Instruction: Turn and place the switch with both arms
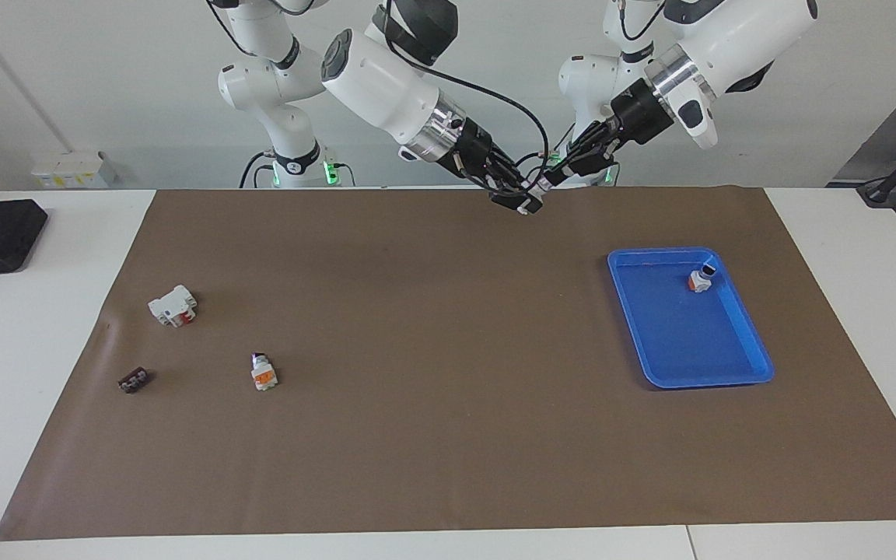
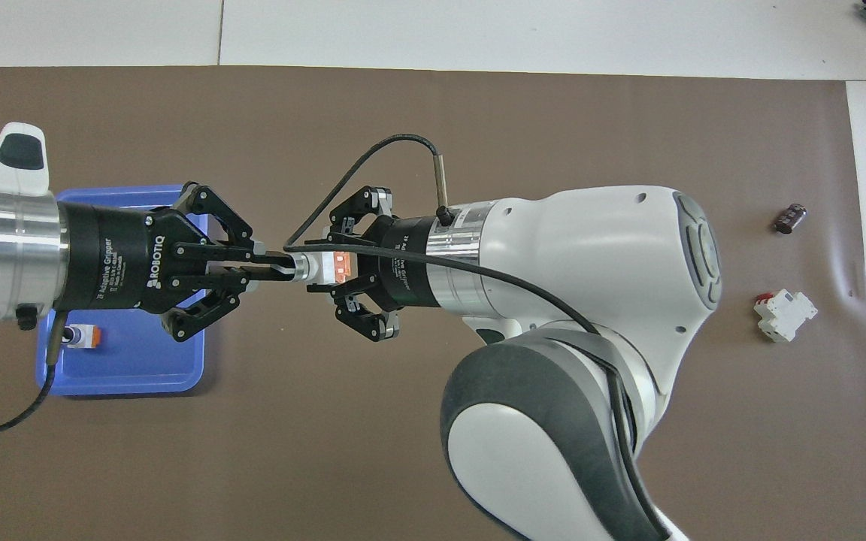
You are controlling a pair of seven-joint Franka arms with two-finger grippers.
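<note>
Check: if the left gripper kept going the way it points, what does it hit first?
Left gripper is shut on the switch; right gripper also holds it, so it would likely meet that gripper first.

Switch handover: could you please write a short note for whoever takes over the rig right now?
Left claw: shut on the tip of the held switch, in the air over the mat.
Right claw: shut on its body.
Done: one tray switch lies in the tray.
Left: probably the right claw lets go and the left places it; a spare switch waits on the mat.
</note>
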